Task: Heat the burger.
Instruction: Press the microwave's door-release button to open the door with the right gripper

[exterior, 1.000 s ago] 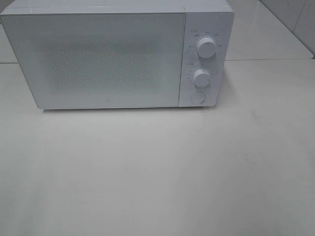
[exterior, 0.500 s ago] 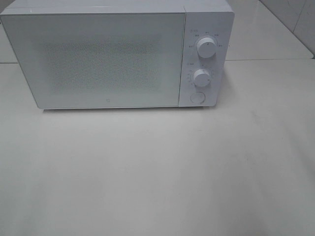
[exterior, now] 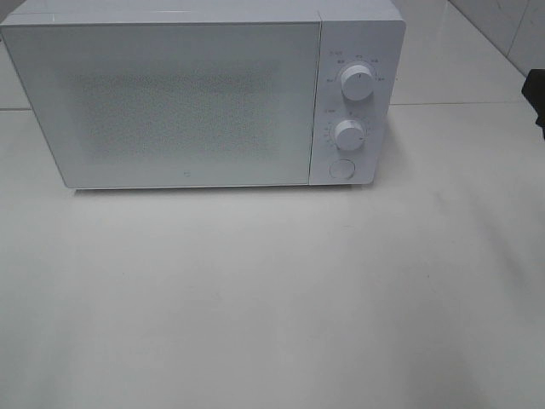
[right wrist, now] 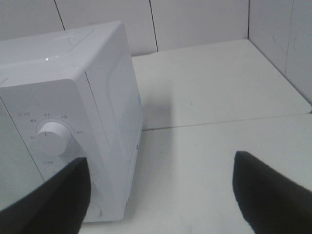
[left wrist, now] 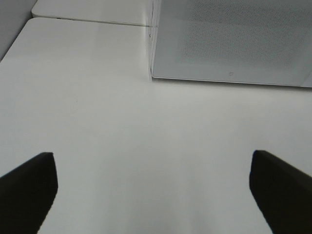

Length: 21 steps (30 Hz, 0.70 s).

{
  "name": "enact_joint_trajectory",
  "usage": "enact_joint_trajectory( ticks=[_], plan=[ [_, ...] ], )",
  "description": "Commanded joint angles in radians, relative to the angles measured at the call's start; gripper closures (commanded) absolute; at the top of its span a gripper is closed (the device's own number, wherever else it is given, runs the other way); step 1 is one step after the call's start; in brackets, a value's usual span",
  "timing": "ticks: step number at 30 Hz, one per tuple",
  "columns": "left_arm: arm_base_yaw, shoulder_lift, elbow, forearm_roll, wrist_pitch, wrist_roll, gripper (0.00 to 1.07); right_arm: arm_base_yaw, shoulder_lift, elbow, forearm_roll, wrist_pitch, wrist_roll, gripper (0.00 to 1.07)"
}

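Right arm (exterior: 536, 95) has appeared; left gripper (left wrist: 152, 161) and right gripper (right wrist: 161, 165) gape empty; one microwave (exterior: 170, 102), two dials (exterior: 358, 83).

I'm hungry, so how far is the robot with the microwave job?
Done: nothing visible; the microwave door is shut and no burger shows. In hand: nothing, the left gripper and right gripper are open and empty. Left: seemingly everything, though the microwave's inside is hidden.

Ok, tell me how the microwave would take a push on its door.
Probably heavy: the microwave is a big box. Its wide flat base makes tipping unlikely. On the smooth table it might slide slightly.
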Motion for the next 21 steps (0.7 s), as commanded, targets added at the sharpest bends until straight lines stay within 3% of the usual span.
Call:
enact_joint_trajectory(
  ticks=[1, 3, 10, 15, 16, 17, 21],
  plan=[
    [0.002, -0.006, 0.003, -0.009, -0.002, -0.004, 0.07, -0.004, 0.039, 0.027, -0.006, -0.15, -0.04, 0.31],
    [0.002, -0.006, 0.003, -0.009, -0.002, -0.004, 0.07, -0.004, 0.101, 0.048, 0.013, -0.269, -0.101, 0.31],
    [0.002, -0.006, 0.003, -0.009, -0.002, -0.004, 0.07, 0.003, 0.237, 0.063, 0.109, -0.394, -0.187, 0.31],
    [0.002, -0.006, 0.003, -0.009, -0.002, -0.004, 0.07, 0.131, 0.337, 0.063, 0.217, -0.47, -0.278, 0.31],
    [0.002, -0.006, 0.003, -0.009, -0.002, -0.004, 0.07, 0.2, 0.38, 0.063, 0.277, -0.504, -0.33, 0.31],
    [0.002, -0.006, 0.003, -0.009, -0.002, -0.004, 0.07, 0.2, 0.38, 0.063, 0.277, -0.504, -0.33, 0.31],
    [0.002, -0.006, 0.003, -0.009, -0.002, -0.004, 0.07, 0.345, 0.48, 0.063, 0.451, -0.618, -0.392, 0.31]
  ],
)
